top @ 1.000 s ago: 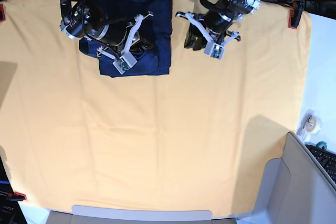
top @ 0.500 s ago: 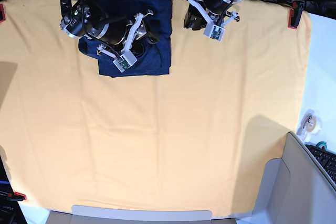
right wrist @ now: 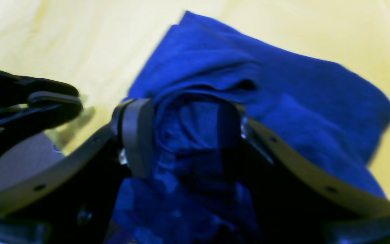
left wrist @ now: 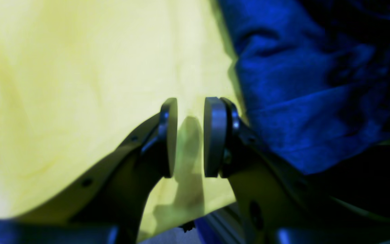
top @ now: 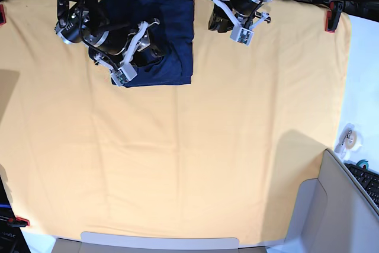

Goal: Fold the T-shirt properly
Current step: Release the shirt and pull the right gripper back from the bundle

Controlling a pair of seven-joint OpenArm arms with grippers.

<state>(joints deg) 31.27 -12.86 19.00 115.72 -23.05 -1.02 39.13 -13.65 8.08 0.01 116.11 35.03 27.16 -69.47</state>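
Note:
The T-shirt (top: 177, 22) lies folded into a dark navy rectangle at the back of the yellow-orange table cloth (top: 189, 146). My right gripper (top: 149, 51) sits over its left half. In the right wrist view that gripper (right wrist: 185, 115) is over a bunched ridge of the T-shirt (right wrist: 283, 91), with fabric filling the space between its fingers (right wrist: 137, 135). My left gripper (top: 218, 23) hovers just right of the shirt's right edge. In the left wrist view the left gripper (left wrist: 191, 108) has a narrow gap between its pads, holding nothing, with the T-shirt (left wrist: 300, 84) beside it.
Red clamps (top: 330, 19) pin the cloth at its corners. A tape roll (top: 349, 137) and a keyboard (top: 367, 179) lie off the cloth at the right. A grey box (top: 331, 205) stands at the front right corner.
The right arm has shifted left across the shirt. The left arm drew back from the cloth toward the rear edge, then stayed put.

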